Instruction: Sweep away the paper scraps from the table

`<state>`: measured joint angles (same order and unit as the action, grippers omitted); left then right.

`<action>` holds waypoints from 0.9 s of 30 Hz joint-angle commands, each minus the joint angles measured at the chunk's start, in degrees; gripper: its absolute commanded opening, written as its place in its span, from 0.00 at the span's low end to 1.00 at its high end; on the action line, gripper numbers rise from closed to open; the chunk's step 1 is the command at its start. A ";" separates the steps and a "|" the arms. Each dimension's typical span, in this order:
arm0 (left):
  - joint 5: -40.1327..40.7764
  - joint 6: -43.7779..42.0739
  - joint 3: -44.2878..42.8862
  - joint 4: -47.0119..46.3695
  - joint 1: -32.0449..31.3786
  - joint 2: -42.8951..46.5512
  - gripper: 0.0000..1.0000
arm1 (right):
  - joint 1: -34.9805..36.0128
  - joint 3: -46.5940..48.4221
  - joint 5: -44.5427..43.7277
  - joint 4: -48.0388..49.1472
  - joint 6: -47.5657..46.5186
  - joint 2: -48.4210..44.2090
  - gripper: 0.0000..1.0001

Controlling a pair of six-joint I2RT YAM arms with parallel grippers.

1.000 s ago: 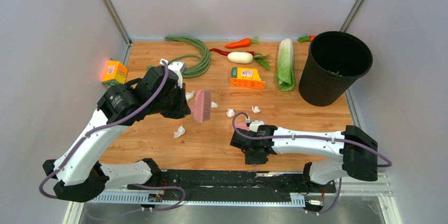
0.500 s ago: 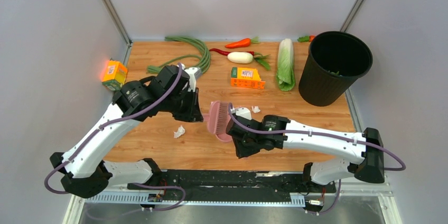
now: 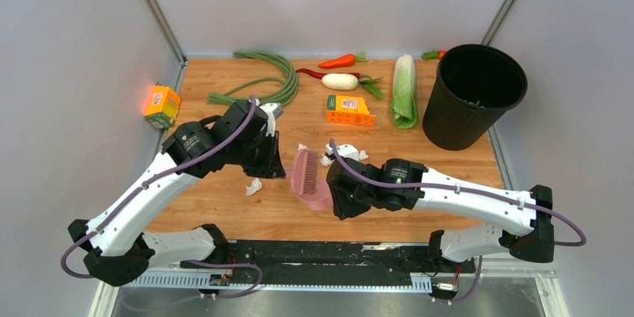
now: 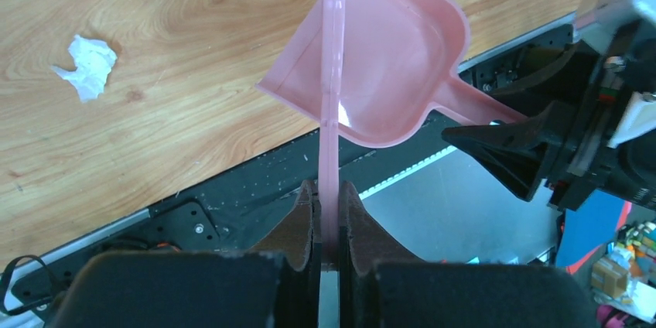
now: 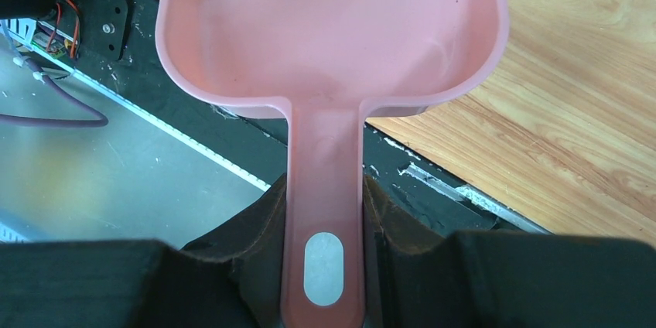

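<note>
Hiding part of the pink dustpan from above, the pink brush stands on edge right against it; the left wrist view crops the brush head at the top. The left end effector pinches the brush handle, and the right end effector pinches the dustpan handle. Of the paper scraps, one lies alone left of the brush, while other scraps sit beyond the right arm. Both wrist views show the pan against the near edge of the tabletop. Bare wood surrounds the lone scrap. Vegetables, an orange box and a black bin crowd the far side.
</note>
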<state>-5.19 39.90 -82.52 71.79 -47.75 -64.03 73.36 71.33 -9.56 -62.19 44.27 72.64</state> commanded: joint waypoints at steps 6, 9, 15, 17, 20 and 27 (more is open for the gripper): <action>8.61 -2.37 -19.30 7.65 0.11 -4.34 0.00 | 0.38 -6.98 0.77 6.20 -0.50 -1.97 0.00; 16.78 -2.98 -26.27 16.59 0.11 -7.24 0.00 | 1.25 -9.36 1.56 8.92 -1.55 -2.77 0.00; 20.39 1.58 -14.80 16.80 0.28 -0.50 0.00 | 7.22 -9.81 -2.21 10.95 -6.03 0.47 0.00; 21.80 3.95 -10.67 16.89 0.72 2.14 0.00 | 9.16 -9.54 -3.09 11.83 -7.87 2.49 0.00; 24.87 6.32 -6.61 16.98 1.77 5.58 0.00 | 11.18 -9.28 -3.97 14.02 -10.60 5.83 0.00; 33.84 2.47 2.45 17.07 5.28 9.72 0.00 | 11.63 -7.17 -4.50 17.63 -14.74 10.50 0.00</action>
<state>21.45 44.69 -81.93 78.13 -44.49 -54.63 84.71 61.06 -12.01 -48.88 33.54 82.11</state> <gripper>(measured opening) 0.066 0.327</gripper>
